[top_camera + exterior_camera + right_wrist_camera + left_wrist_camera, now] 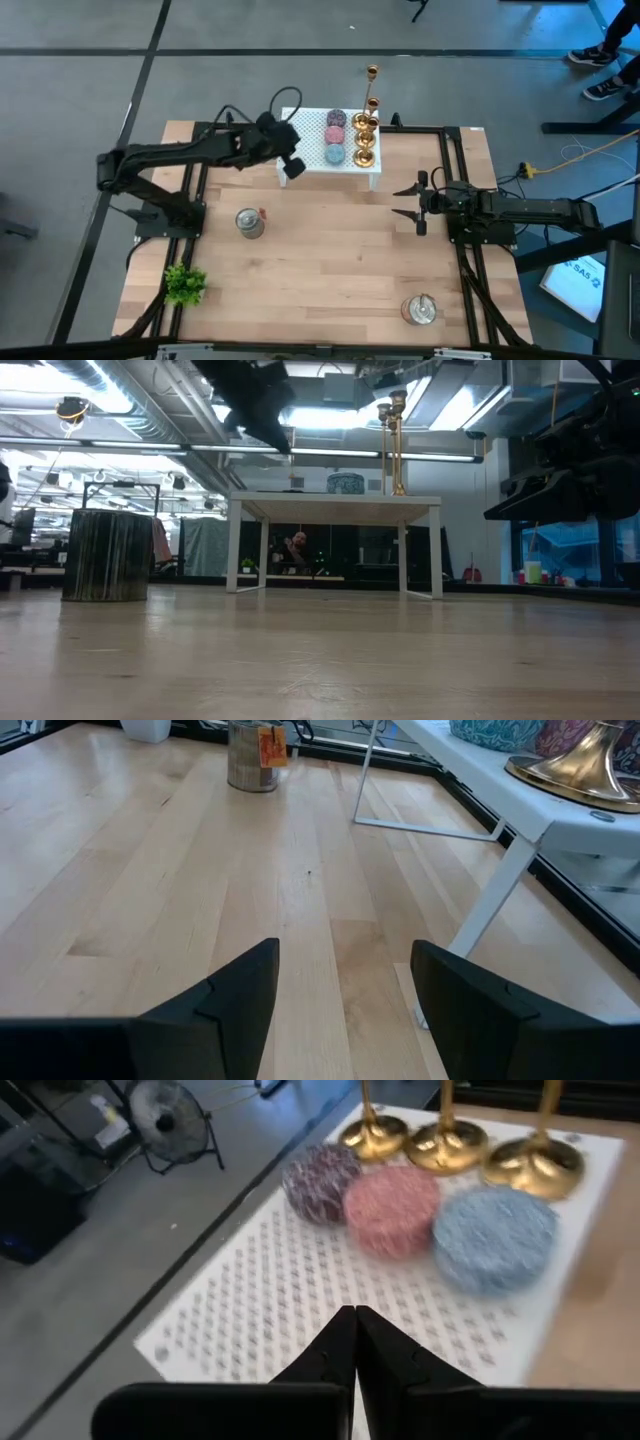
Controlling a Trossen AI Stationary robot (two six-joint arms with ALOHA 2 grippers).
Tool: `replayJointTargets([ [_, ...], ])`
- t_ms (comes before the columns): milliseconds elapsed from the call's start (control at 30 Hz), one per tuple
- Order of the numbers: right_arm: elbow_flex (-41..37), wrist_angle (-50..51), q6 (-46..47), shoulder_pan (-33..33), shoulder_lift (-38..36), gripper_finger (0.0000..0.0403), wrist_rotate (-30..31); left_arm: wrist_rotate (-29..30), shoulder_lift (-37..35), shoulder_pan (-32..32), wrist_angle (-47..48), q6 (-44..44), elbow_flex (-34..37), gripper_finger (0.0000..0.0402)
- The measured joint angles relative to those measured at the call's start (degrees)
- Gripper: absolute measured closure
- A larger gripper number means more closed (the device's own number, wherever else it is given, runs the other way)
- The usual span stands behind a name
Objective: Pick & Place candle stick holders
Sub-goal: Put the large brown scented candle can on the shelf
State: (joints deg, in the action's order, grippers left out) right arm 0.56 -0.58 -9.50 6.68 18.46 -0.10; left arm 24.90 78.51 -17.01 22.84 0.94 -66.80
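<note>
Hovering over the white perforated stand [312,135], the left pincer [293,166] is closed on nothing, its fingers [352,1350] pressed together. Gold candle stick holders [366,125] stand in a row along the stand's edge farthest from that pincer, just beside the purple, pink and blue discs [335,136]. The right pincer [408,200] waits open above the desk [330,250], near the stand. The letters "SAS" are legible on a white sign beside the desk.
</note>
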Motion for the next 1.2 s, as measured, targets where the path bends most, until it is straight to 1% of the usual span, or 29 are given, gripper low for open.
replayJointTargets([
  [167, 0.0, 0.0, 0.0, 0.0, 0.0, 0.0171, 0.0, 2.9, -4.9, 4.7, 0.5, 6.1, 6.4, 0.0398],
  [300, 0.0, 0.0, 0.0, 0.0, 0.0, 0.0171, 0.0, 3.8, -8.1, 9.9, 1.0, 10.7, 10.0, 0.0396],
  [433, 0.0, 0.0, 0.0, 0.0, 0.0, 0.0171, 0.0, 7.3, -10.5, 14.8, 2.4, 14.8, 12.1, 0.0392],
  [567, 0.0, 0.0, 0.0, 0.0, 0.0, 0.0171, 0.0, 9.6, -11.7, 18.0, 7.6, 18.7, 12.2, 0.0369],
  [700, 0.0, 0.0, 0.0, 0.0, 0.0, 0.0171, 0.0, 9.5, -12.2, 19.6, 12.4, 23.0, 12.2, 0.0326],
  [933, 0.0, 0.0, 0.0, 0.0, 0.0, 0.0171, 0.0, 4.7, -12.2, 20.0, 21.6, 31.6, 12.2, 0.0221],
  [1100, 0.0, 0.0, 0.0, 0.0, 0.0, 0.0171, 0.0, 3.6, -12.2, 20.0, 25.8, 34.7, 12.2, 0.0147],
  [1200, 0.0, 0.0, 0.0, 0.0, 0.0, 0.0171, 0.0, 2.6, -12.2, 20.0, 28.1, 36.3, 12.2, 0.0112],
])
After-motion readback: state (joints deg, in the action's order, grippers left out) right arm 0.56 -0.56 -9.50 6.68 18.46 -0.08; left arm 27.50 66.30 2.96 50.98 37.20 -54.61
